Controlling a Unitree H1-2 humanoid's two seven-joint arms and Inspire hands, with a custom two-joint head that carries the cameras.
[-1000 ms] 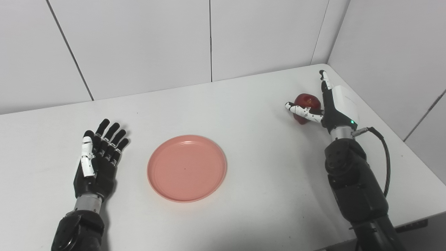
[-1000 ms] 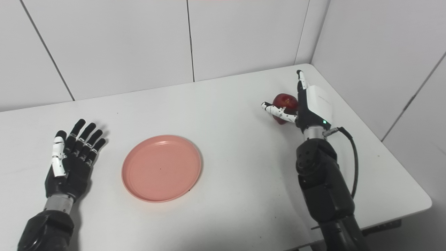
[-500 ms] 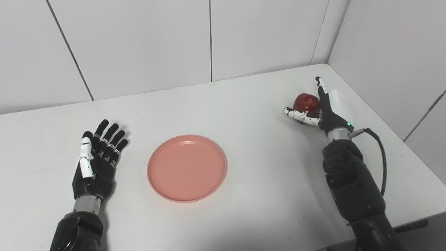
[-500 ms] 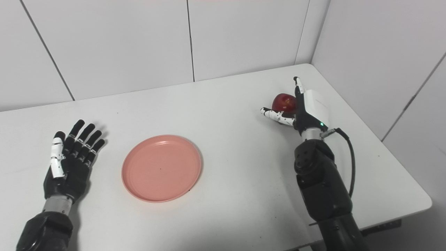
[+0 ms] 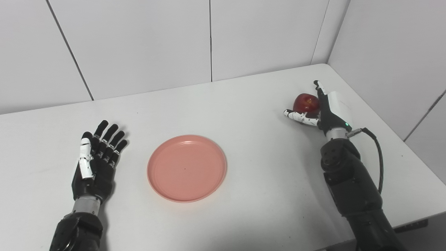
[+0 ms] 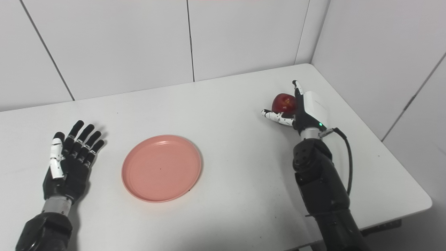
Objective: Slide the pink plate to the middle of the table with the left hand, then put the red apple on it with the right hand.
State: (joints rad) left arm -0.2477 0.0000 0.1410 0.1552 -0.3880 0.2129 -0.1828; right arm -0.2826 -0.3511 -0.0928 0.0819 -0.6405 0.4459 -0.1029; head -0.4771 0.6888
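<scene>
The red apple (image 5: 306, 103) looks glossy, the pink plate (image 5: 187, 168) smooth matt plastic, the table (image 5: 244, 104) matt white.

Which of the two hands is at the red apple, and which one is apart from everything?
The right hand is at the red apple, fingers open around it. The left hand lies open beside the pink plate, touching nothing.
</scene>
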